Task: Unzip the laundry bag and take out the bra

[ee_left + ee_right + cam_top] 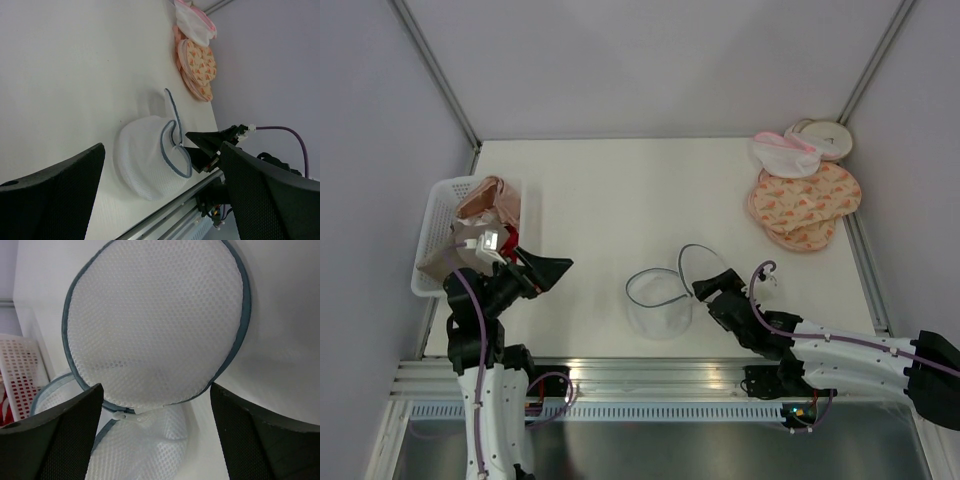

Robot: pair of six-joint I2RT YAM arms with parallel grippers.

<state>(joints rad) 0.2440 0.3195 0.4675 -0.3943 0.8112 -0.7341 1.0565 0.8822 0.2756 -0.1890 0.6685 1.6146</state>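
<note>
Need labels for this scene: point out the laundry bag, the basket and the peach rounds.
laundry bag [658, 312]: top view, mesh body.
basket [427, 240]: top view, left wall.
peach rounds [808, 200]: top view, middle of the patterned face.

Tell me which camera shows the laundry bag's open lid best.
Right wrist: the laundry bag lid fills the frame, its mesh and grey rim sharp. The top view shows only a thin rim loop; the left wrist sees it nearly edge-on.

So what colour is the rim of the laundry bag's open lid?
Dull blue-grey rim around white mesh on the laundry bag; right wrist view shows it best.
</note>
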